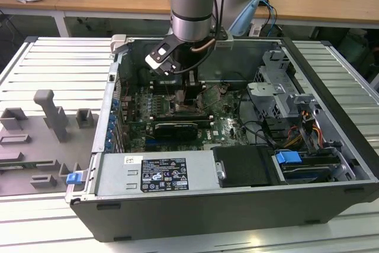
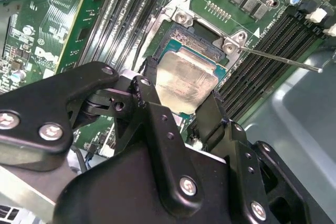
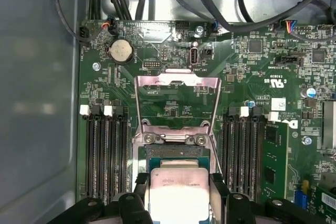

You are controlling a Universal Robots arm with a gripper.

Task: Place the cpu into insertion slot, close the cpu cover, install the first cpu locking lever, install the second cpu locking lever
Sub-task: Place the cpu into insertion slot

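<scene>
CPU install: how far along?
Nothing is finished yet. In hand: the claw grips the cpu right at the insertion slot; whether it is seated cannot be told. Left: the cpu cover stands open, and a locking lever sticks out unlatched.

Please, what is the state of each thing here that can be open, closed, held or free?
gripper: shut on the cpu
cpu: held at the insertion slot
insertion slot: uncovered
cpu cover: open, swung back
locking lever: unlatched, sticking out free
computer case: open
</scene>
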